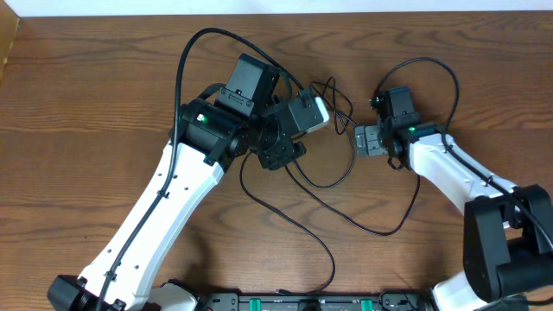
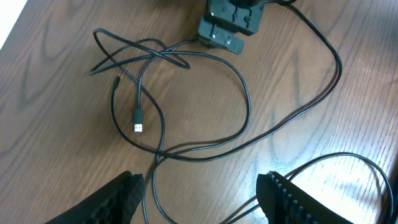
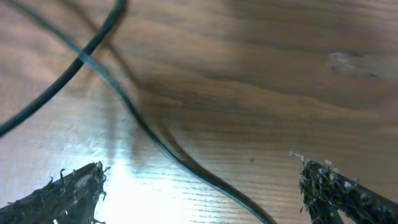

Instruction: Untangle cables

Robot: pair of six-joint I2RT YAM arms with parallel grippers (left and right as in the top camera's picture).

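1. Overhead: both arms reach over the wooden table [image 1: 95, 95]; the left gripper [image 1: 321, 112] and right gripper [image 1: 361, 140] flank the black cables [image 1: 333, 177], which loop toward 6 o'clock.
2. Left wrist: jaws wide apart, holding nothing; cables [image 2: 205, 106] tangle at 11 o'clock, a metal-tipped plug [image 2: 138, 121] lying free.
3. Right wrist: fingertips [image 3: 74, 186] spread, empty; blurred cables [image 3: 130, 106] cross between them on the table.

tabletop [image 2: 56, 124]: brown wood grain, smooth, with a soft sheen where light glares
cables [image 2: 242, 106]: thin black cords, smooth, slightly glossy jacket
USB plug [image 2: 138, 122]: black plastic body, bright metal tip
right end effector [image 3: 199, 186]: fingers [image 3: 68, 193] black, rough, frayed at the edges
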